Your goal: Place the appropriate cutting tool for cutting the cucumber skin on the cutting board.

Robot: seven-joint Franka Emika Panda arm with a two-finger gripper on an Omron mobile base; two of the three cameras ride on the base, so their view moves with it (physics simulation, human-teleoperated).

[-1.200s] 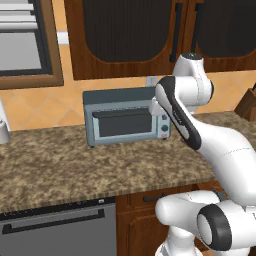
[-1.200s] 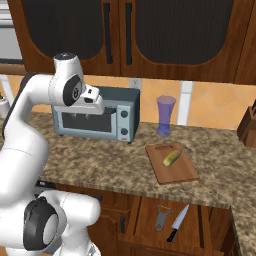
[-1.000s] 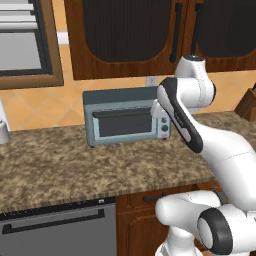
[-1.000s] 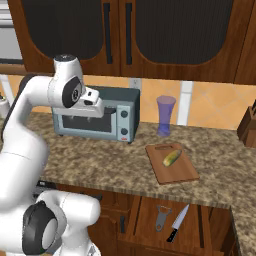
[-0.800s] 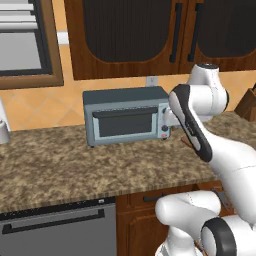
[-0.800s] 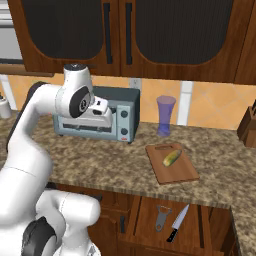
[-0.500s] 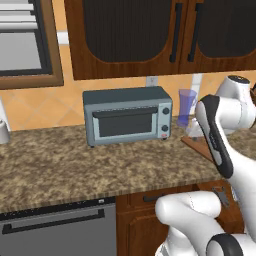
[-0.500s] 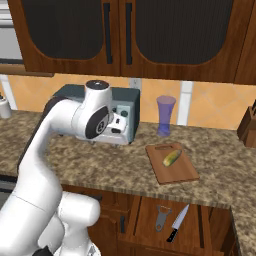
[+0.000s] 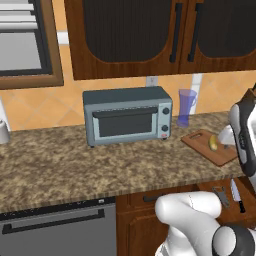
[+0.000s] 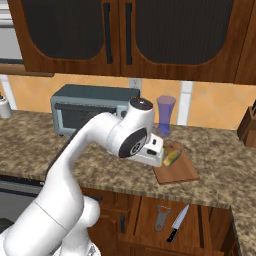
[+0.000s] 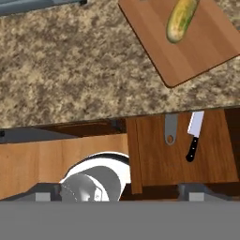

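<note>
Granite counter [image 10: 60,150] is running across a wood-fronted kitchen, with dark cabinets hanging above and an open drawer [image 10: 170,220] sitting below the counter edge. Nearest, inside that drawer, the cutting tool [image 11: 170,129], a slim grey peeler, is lying just beside a black-handled knife [image 11: 193,135], the two apart but close. Above them, on the counter, the cutting board [image 10: 182,169] is carrying the cucumber [image 10: 171,158], which is resting toward the board's back half. The gripper [image 10: 156,150] is hovering over the counter just left of the board, pointing downward; in the hand view its fingertips [image 11: 199,191] are sitting wide apart and holding nothing. Further back, a grey toaster oven [image 9: 127,114] and a blue cup [image 9: 186,106] are standing against the tiled wall, and a knife block [image 10: 248,127] is sitting at the far right.

The arm is judged to be heading toward the drawer to pick up the tool. The main risk is closing on the knife instead, since it is lying so near the peeler. Reaching down past the counter edge, the wrist could also be clipping the granite lip or the drawer front, and a flat, thin peeler could be slipping from a shallow pinch.
</note>
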